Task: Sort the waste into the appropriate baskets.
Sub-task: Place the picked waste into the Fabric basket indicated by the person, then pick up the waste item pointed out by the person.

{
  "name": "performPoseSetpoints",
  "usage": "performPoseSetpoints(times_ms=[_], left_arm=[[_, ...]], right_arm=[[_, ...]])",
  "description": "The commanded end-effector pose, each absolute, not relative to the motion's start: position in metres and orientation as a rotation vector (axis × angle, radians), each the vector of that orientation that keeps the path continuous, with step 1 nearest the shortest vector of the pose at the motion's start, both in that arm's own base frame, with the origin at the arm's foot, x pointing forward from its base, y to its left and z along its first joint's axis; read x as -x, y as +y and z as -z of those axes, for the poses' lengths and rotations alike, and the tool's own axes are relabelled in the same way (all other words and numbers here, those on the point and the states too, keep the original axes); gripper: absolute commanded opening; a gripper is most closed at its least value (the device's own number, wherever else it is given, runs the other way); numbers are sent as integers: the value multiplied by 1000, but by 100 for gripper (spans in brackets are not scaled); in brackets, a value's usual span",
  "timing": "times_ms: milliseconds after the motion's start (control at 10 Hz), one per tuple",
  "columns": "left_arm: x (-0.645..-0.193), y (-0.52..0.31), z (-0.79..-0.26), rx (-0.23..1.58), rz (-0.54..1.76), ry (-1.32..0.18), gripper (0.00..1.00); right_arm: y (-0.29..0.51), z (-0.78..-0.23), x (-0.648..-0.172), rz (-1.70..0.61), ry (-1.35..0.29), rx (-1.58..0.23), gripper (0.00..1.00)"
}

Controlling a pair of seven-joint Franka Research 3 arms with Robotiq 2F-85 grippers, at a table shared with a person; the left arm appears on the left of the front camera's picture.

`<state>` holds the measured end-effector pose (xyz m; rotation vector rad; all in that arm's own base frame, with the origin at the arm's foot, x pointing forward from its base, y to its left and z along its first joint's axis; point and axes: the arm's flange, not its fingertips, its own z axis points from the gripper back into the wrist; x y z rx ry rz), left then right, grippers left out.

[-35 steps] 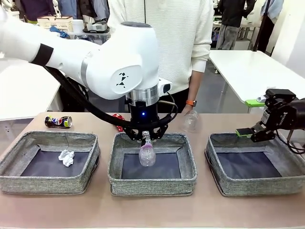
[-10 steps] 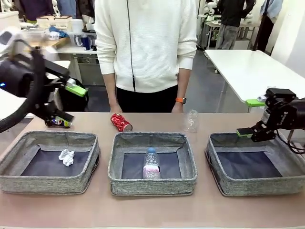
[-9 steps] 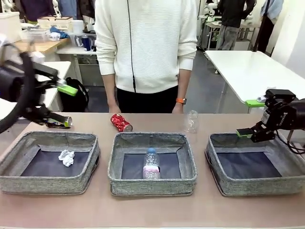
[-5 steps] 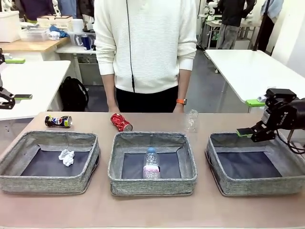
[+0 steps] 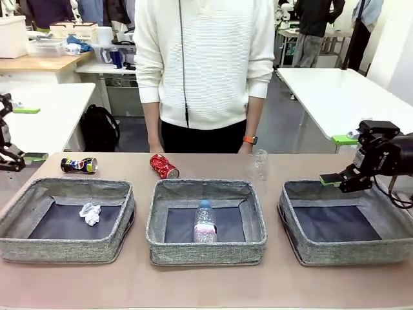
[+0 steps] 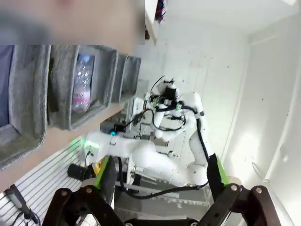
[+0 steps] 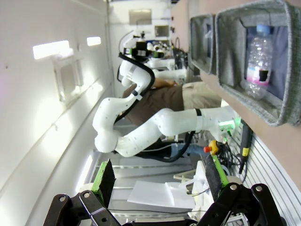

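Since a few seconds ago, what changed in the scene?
The left gripper let go of the bottle, which now lies in the middle basket, and withdrew far to the left, open. Unchanged: right gripper open by the right basket; paper ball, red can, dark can, crushed container.

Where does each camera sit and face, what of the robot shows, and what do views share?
Front view: between the arms, facing the person across the table; left end effector and right end effector open at the sides.
Left wrist view: rolled, looks along the baskets; own fingers below.
Right wrist view: same from the opposite end; own fingers below.
Shared: bottle in middle basket.
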<state>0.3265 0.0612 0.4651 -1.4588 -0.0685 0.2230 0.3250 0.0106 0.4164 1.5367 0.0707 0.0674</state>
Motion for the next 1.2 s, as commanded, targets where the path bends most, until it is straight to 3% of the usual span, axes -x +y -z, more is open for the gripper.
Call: performPoseSetpoints(times_ms=[0, 1100], left_arm=[[-325, 59, -477, 1467, -249, -115, 100], [-325, 59, -477, 1467, -249, -115, 100]], right_arm=[[13, -417, -327, -88, 43, -1557, 100], [13, -417, -327, -88, 43, -1557, 100]])
